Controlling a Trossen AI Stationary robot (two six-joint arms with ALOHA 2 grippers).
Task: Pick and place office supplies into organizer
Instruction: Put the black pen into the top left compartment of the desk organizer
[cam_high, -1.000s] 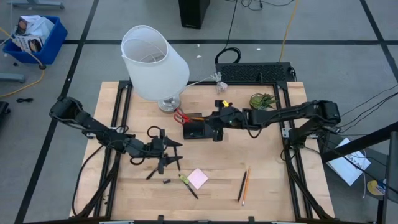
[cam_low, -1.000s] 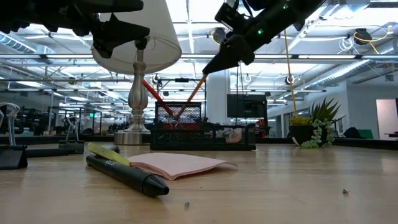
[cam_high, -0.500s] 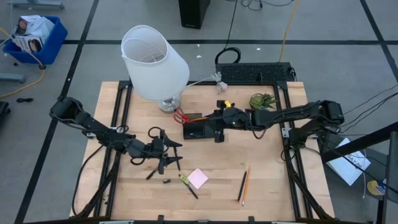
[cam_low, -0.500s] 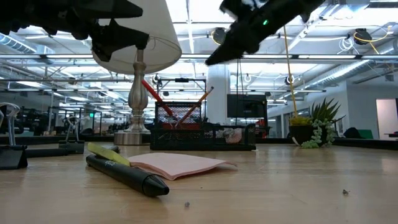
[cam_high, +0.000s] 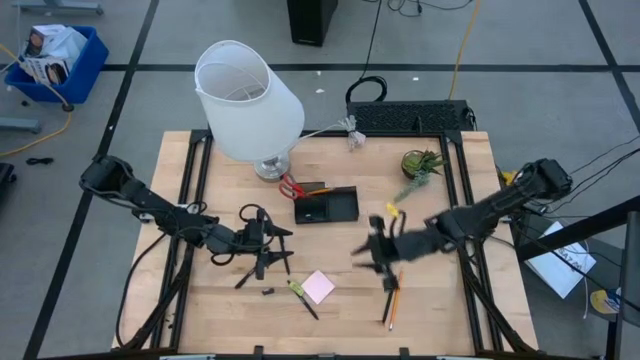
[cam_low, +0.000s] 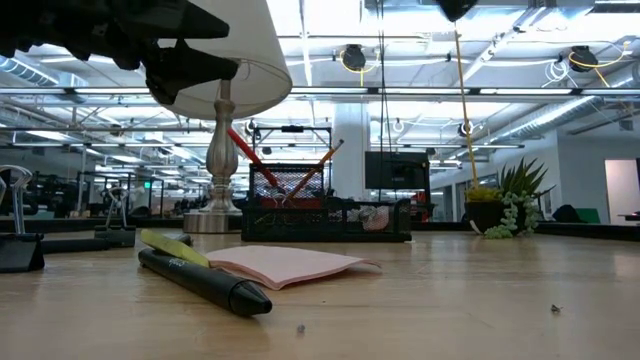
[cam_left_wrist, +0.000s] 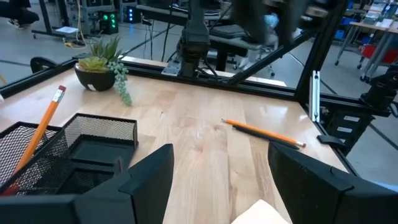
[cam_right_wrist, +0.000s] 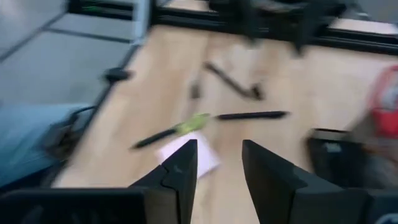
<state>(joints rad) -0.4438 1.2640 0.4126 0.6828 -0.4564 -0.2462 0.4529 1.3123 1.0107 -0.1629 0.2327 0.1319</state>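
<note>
Black pen (cam_low: 205, 282), pink pad (cam_low: 290, 264) foreground; pencil (cam_low: 312, 172) upright in organizer (cam_low: 325, 217).

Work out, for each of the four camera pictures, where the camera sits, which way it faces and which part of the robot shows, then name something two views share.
High view: above the table, facing straight down; both arms show, left gripper and right gripper over the wood.
Low view: at table-top height, facing level across to the organizer; the left arm shows from above.
Left wrist view: on the left wrist, facing the organizer; its own fingers show, apart.
Right wrist view: on the right wrist, facing the sticky-note pad; its fingers show, apart.
Shared: the potted plant shows in high, low and left wrist views.
</note>
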